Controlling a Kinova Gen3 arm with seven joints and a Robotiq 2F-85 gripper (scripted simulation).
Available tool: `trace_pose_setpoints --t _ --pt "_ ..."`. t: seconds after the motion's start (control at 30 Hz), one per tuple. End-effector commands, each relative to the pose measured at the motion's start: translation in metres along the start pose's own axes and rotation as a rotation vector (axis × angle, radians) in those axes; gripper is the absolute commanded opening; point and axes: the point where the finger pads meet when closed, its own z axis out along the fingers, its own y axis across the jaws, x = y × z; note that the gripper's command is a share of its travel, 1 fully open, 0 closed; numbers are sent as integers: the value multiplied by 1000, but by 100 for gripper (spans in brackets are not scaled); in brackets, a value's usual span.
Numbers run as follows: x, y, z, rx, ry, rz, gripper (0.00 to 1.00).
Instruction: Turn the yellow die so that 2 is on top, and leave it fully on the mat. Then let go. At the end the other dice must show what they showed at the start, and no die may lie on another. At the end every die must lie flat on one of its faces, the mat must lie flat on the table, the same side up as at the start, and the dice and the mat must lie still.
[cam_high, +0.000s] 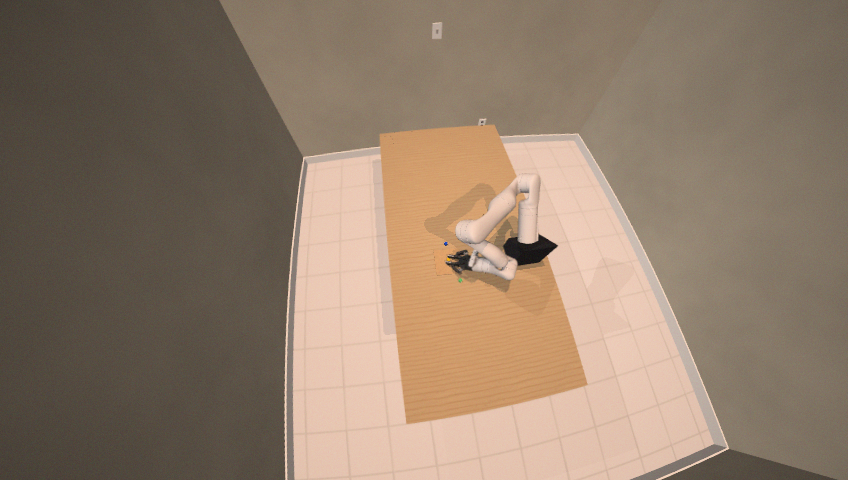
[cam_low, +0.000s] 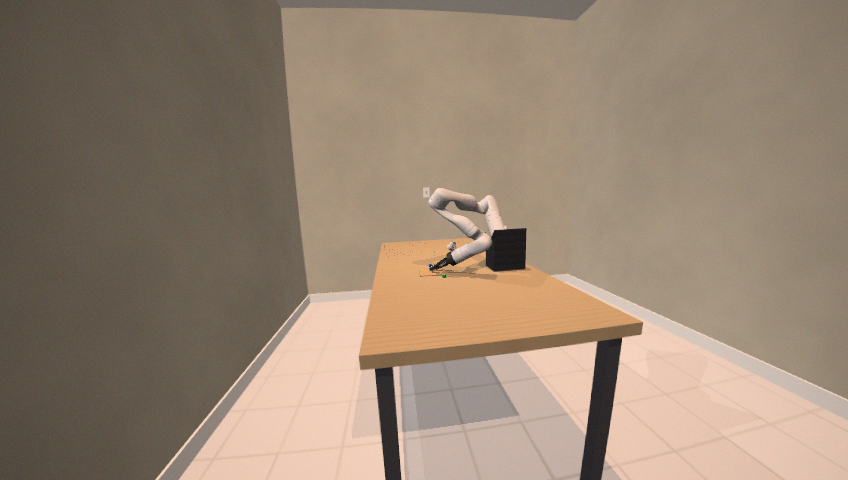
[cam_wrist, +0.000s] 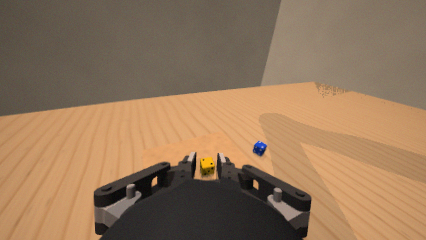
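the small yellow die (cam_wrist: 207, 165) sits on the thin tan square mat (cam_wrist: 165, 154), right between the fingertips of the black two-finger gripper (cam_wrist: 206, 168). the fingers stand a little apart on either side, part open and gripping nothing. a small blue die (cam_wrist: 259, 147) lies on the wooden table (cam_wrist: 75, 150), off the mat.

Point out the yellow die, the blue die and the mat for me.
yellow die (cam_wrist: 207, 165): wrist view, on its face toward the camera, between the fingers.
blue die (cam_wrist: 259, 148): wrist view, on its near face.
mat (cam_wrist: 167, 152): wrist view, bare patch left of the fingers.
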Motion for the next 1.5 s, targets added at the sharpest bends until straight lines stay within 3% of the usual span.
trace_pose_setpoints --t 0.0,0.4,0.73,1.07,1.47 --pt "-1 -2 1 5 -1 12 31" --pt "-1 -2 -13 5 -1 12 31" --pt "-1 -2 -46 5 -1 12 31" --pt "0 -2 -49 5 -1 12 31" --pt "38 -2 -69 5 -1 12 31"
